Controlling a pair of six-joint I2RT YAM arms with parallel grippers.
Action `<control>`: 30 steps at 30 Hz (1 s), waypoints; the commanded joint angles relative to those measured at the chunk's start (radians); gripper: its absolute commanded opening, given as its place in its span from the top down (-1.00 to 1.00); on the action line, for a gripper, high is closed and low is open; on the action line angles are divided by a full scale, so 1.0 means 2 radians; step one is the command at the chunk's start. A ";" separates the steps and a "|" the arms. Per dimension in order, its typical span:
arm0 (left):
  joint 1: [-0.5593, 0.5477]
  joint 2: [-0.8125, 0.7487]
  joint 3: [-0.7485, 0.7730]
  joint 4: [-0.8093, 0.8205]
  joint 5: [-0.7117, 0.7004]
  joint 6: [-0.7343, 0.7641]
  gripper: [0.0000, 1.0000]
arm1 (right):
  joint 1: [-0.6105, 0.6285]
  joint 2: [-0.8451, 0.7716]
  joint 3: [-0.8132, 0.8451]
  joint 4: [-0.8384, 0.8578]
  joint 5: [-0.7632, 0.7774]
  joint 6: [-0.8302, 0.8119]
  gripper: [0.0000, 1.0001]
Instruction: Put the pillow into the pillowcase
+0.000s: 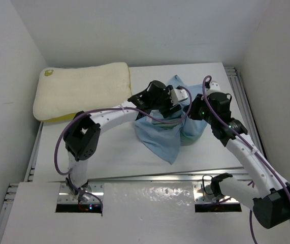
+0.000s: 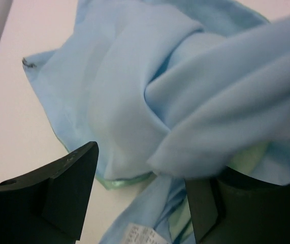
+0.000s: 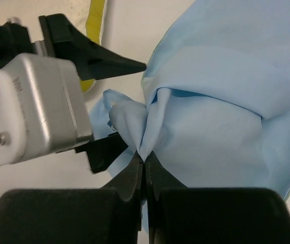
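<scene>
The cream pillow (image 1: 81, 90) lies flat at the table's back left; its yellow edge (image 3: 96, 23) shows in the right wrist view. The light-blue pillowcase (image 1: 166, 134) sits crumpled mid-table, a sea-green hem (image 2: 119, 182) and a white label (image 2: 142, 235) showing underneath. My right gripper (image 3: 145, 158) is shut on a pinched fold of the pillowcase (image 3: 221, 132) and holds it up. My left gripper (image 2: 142, 178) is open right beside it, its fingers (image 3: 96, 57) on either side of a bunch of the same cloth (image 2: 134, 101). In the top view both grippers (image 1: 178, 104) (image 1: 195, 113) meet over the cloth.
The white table (image 1: 109, 152) has metal rails along its right edge (image 1: 241, 96) and left edge (image 1: 33, 157). A shiny metal plate (image 1: 150, 195) carries the arm bases at the near edge. White walls close in on three sides.
</scene>
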 commanded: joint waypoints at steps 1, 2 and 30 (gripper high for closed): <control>-0.002 0.009 0.015 0.105 0.000 -0.017 -0.26 | 0.000 -0.022 0.006 0.022 -0.013 0.008 1.00; -0.002 0.013 0.017 0.108 0.006 -0.017 -0.23 | 0.000 -0.024 0.005 0.018 -0.015 0.008 1.00; 0.017 -0.007 0.165 -0.150 -0.046 0.005 1.00 | 0.001 -0.078 -0.015 -0.057 -0.003 -0.176 -0.78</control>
